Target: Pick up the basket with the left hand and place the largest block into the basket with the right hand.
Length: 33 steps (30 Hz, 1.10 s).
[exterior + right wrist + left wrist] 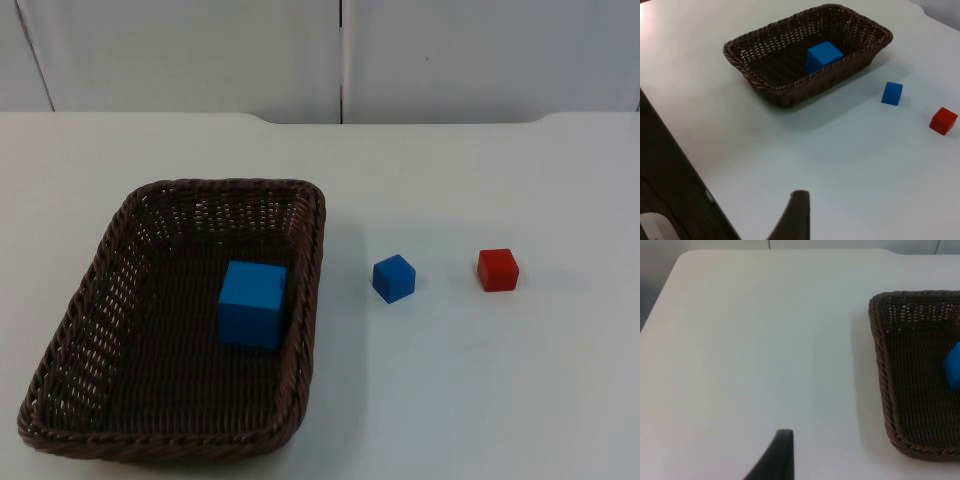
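One large blue block inside wicker basket, small blue block, red block beside, claw states unclear.

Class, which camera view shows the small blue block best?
The top view: the small blue block sits unobstructed on the table between the basket and the red block. The right wrist view shows it too.

Dark brown woven basket, blue large block, blue and red small cubes, seemingly plain.
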Each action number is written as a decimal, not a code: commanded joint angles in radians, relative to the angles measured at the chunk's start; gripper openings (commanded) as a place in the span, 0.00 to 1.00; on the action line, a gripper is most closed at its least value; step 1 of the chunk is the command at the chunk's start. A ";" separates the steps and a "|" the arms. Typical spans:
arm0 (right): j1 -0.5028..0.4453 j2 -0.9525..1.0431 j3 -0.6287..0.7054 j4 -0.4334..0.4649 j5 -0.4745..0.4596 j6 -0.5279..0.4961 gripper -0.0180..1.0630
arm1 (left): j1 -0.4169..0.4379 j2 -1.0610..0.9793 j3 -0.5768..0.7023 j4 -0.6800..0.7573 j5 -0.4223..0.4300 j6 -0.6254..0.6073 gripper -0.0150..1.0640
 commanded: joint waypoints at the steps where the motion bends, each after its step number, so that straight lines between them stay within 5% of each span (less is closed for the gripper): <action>1: -0.006 -0.004 0.007 0.008 0.000 -0.010 0.77 | -0.002 -0.002 0.005 0.004 -0.011 -0.009 0.99; 3: -0.006 -0.004 0.007 0.008 0.000 -0.010 0.80 | -0.002 -0.002 0.005 0.004 -0.011 -0.009 0.99; 6: -0.006 -0.004 0.007 0.006 0.000 -0.005 1.00 | -0.002 -0.002 0.005 0.000 -0.011 -0.009 0.99; 33: -0.006 -0.004 0.007 0.000 0.000 0.032 0.99 | -0.002 -0.002 0.005 -0.006 -0.013 -0.009 0.99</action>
